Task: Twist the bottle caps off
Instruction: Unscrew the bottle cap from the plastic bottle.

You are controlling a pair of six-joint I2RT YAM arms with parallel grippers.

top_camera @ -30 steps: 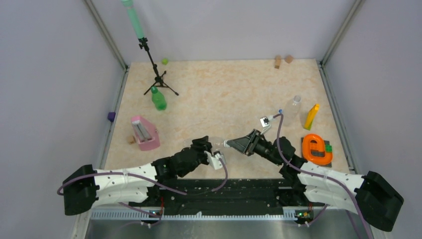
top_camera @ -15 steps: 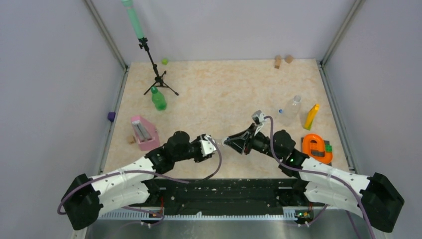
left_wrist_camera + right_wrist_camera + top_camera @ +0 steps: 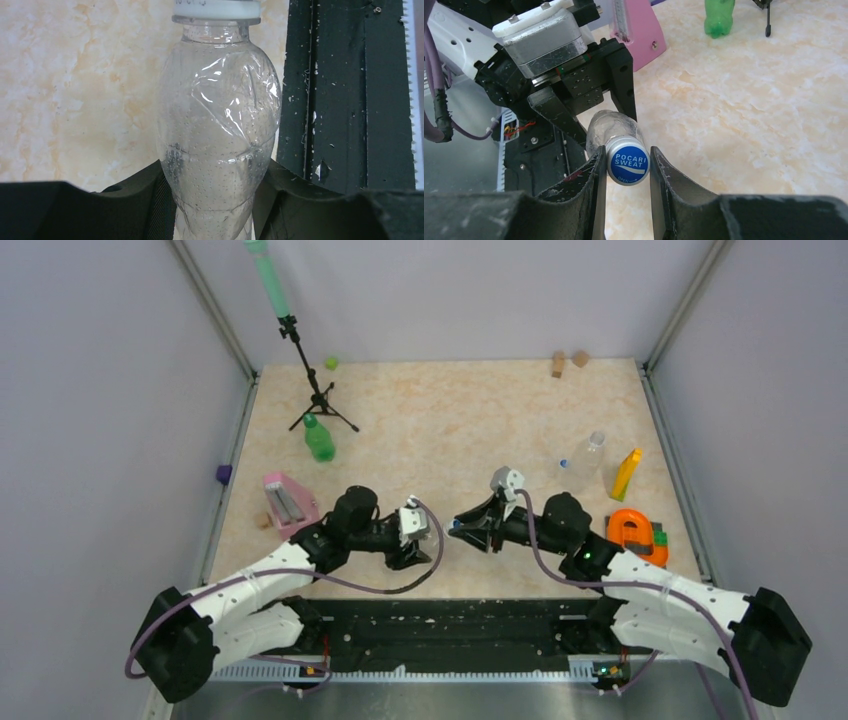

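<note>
Just right of the pink plastic holder, our left fingers clamp the clear crumpled plastic bottle while our right fingers pinch its round blue screw cap; we judge the soft body may twist, or the cap slip.

A clear bottle, crinkled and beaded with droplets inside, is held off the table near the front edge. Its lower body is clamped in the left gripper, and its neck points across to the right. Its blue cap, printed POCARI SWEAT in white, is still on and pinched between the right gripper's fingers. A translucent green bottle stands upright at the far left with its dark green cap on. A second clear bottle sits far right. A small blue dot touches its near end, possibly its cap.
</note>
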